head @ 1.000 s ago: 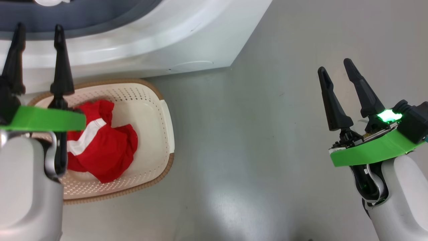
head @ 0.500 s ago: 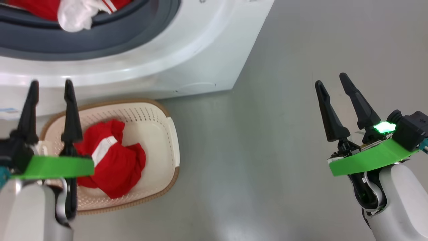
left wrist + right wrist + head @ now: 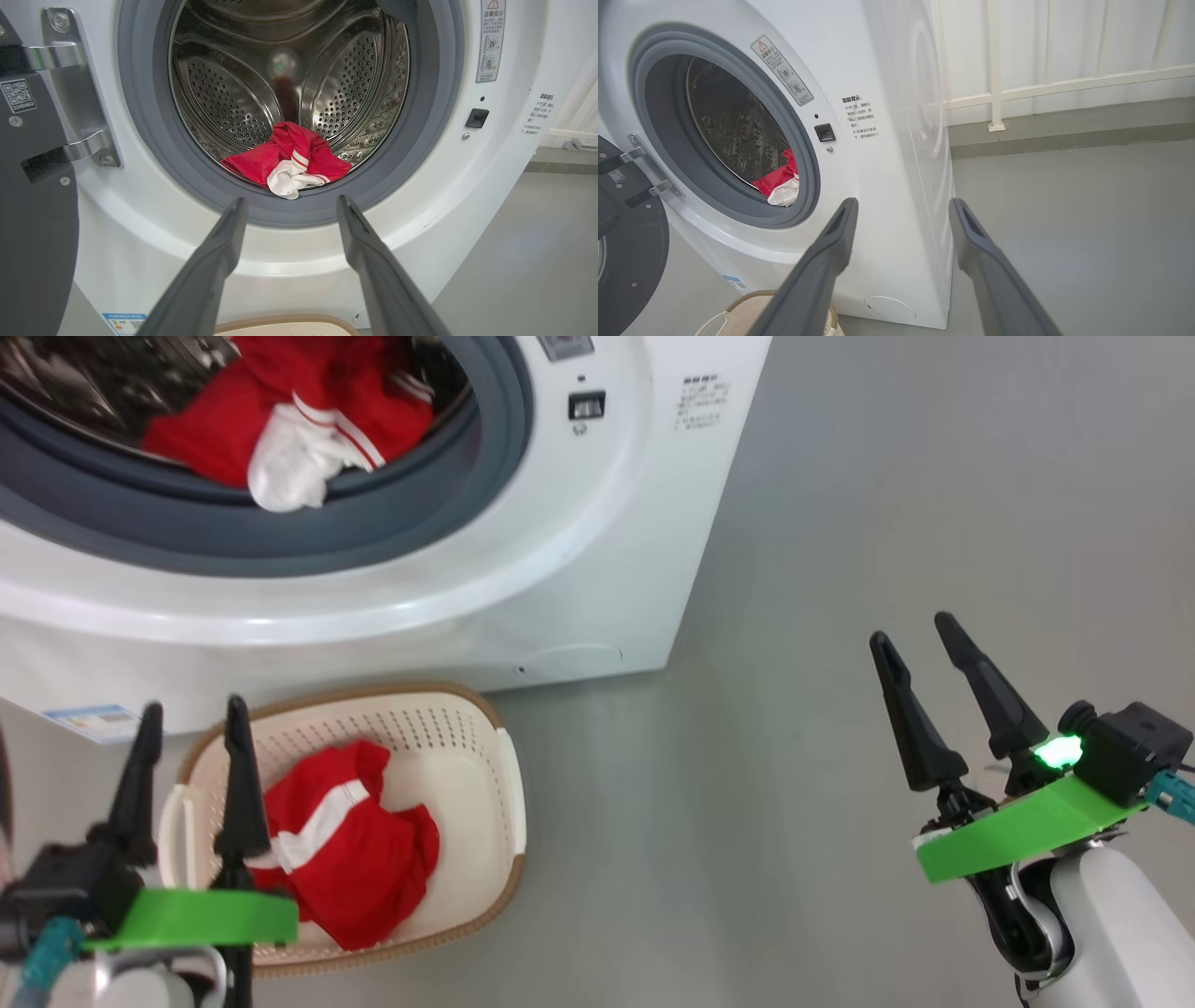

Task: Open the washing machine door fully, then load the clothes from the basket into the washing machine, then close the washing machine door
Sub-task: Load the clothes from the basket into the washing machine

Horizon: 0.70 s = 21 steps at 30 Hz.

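Loading half done, glossy black round door (image 3: 32, 233) open at left.
One red striped garment (image 3: 299, 420) lay in the big white washing machine (image 3: 597, 569)'s drum (image 3: 224, 93), the other garment (image 3: 345, 854) in the cream perforated plastic basket (image 3: 504, 803) near its front. The left gripper (image 3: 193, 706) and right gripper (image 3: 910, 626) gaped empty. Next, likely, a reach down.

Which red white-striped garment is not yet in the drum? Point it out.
The red fabric garment with a broad white stripe, lying in the cream perforated plastic basket; the other garment lies inside the steel drum.
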Available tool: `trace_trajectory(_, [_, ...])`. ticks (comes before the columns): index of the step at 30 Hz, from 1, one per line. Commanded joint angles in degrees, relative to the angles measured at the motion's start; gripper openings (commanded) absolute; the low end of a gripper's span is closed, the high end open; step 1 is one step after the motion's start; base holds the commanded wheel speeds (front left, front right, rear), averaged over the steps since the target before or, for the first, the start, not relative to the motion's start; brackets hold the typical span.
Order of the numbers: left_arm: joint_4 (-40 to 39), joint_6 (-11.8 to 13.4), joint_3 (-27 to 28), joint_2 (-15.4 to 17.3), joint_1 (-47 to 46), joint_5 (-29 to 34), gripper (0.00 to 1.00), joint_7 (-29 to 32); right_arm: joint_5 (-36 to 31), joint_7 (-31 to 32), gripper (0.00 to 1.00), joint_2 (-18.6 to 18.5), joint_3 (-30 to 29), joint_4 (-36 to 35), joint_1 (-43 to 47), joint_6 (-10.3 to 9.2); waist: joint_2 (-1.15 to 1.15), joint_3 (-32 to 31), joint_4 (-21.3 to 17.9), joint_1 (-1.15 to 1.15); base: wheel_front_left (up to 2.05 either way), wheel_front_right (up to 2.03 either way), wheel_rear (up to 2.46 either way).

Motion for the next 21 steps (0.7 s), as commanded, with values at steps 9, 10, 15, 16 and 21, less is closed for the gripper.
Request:
trace_trajectory(9, [-3.1, -1.2, 3.5, -1.1, 6.4, 0.5, 1.0, -0.3, 0.9, -0.3, 1.0, -0.9, 1.3, -0.3, 3.8, 0.09, 0.0, -6.9, 2.0, 0.0, 0.0, 0.0, 0.0])
trace_trajectory(10, [-3.3, -1.3, 3.6, -1.3, 6.8, 0.5, 1.0, -0.3, 1.0, -0.3, 1.0, -0.9, 1.4, -0.3, 4.0, 0.09, 0.0, -7.3, 2.1, 0.0, 0.0, 0.0, 0.0])
trace_trajectory(15, [-3.5, -1.7, 4.0, -2.1, 8.5, 0.2, 1.0, -0.3, 1.3, -0.3, 1.0, -1.0, 1.7, 0.1, 5.1, 0.09, 0.0, -8.9, 2.7, 0.0, 0.0, 0.0, 0.0])
trace_trajectory(16, [-3.5, -1.6, 4.4, -2.2, 8.9, -0.1, 1.0, -0.3, 1.3, -0.3, 1.0, -1.0, 1.7, 0.2, 5.4, 0.09, 0.0, -9.3, 2.9, 0.0, 0.0, 0.0, 0.0])
trace_trajectory(21, [-3.6, -1.9, 4.9, -2.8, 10.6, -0.6, 1.0, -0.3, 1.6, -0.3, 1.0, -1.2, 1.6, 0.4, 6.7, 0.09, 0.0, -10.7, 3.6, 0.0, 0.0, 0.0, 0.0])
